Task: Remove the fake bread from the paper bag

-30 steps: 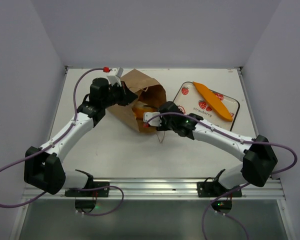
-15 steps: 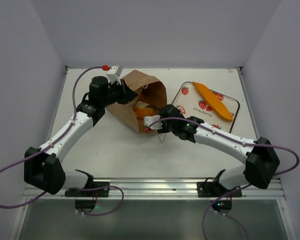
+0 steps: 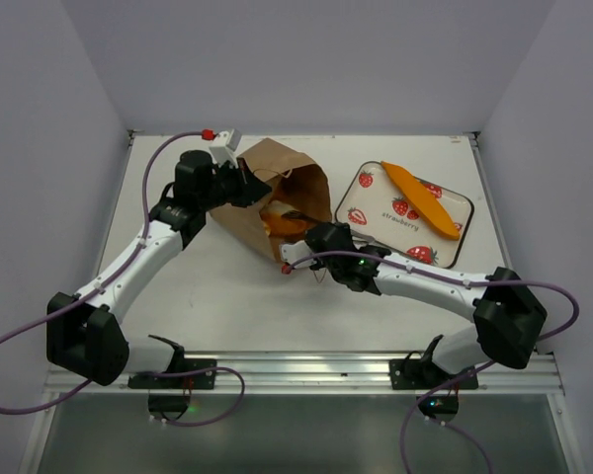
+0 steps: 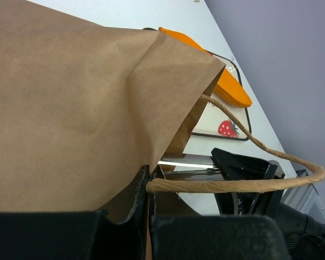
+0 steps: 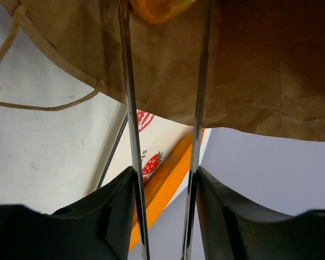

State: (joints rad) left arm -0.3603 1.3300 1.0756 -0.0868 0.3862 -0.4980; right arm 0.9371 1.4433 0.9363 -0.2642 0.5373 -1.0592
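Note:
The brown paper bag (image 3: 267,173) lies tipped on the table with its mouth facing the right arm. My left gripper (image 3: 243,188) is shut on the bag's rim (image 4: 151,108), and a twisted handle (image 4: 233,185) crosses just in front of its jaws. An orange piece of fake bread (image 3: 277,221) shows inside the mouth. My right gripper (image 3: 309,237) is closed on a pair of thin metal tongs (image 5: 129,97). Their two arms stand apart and reach into the bag, with the fake bread (image 5: 157,7) at their tips.
A white tray with strawberry prints (image 3: 374,207) lies to the right of the bag, with a long orange bread piece (image 3: 422,197) on it. The bag's other handle (image 5: 43,106) lies loose on the table. Walls close in the table's far and side edges.
My right arm has stayed about where it was by the bag's mouth. The tong arms have drawn slightly closer. The left gripper and bag have stayed put.

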